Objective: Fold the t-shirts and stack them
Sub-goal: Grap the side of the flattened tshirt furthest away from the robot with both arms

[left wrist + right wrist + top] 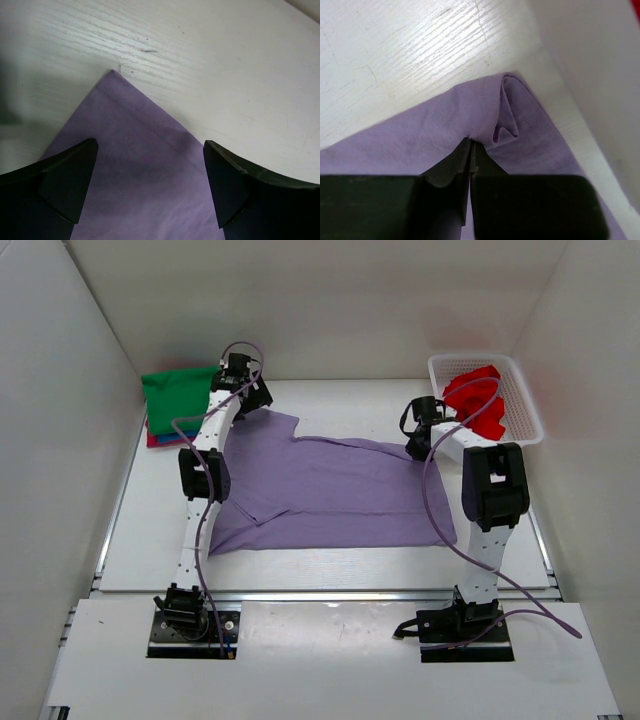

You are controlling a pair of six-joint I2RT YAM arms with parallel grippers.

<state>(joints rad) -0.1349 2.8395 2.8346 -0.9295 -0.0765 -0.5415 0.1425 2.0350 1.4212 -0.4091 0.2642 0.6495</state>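
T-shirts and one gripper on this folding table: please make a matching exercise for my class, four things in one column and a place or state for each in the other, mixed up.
Column A
1. purple t-shirt
2. green t-shirt
3. red t-shirt
4. left gripper

Column B
a. lying bunched in the white basket
b. open, over a corner of purple cloth
c. spread out across the middle of the table
d. folded, on top of a pile at the far left

Pairs: 1-c, 2-d, 3-a, 4-b
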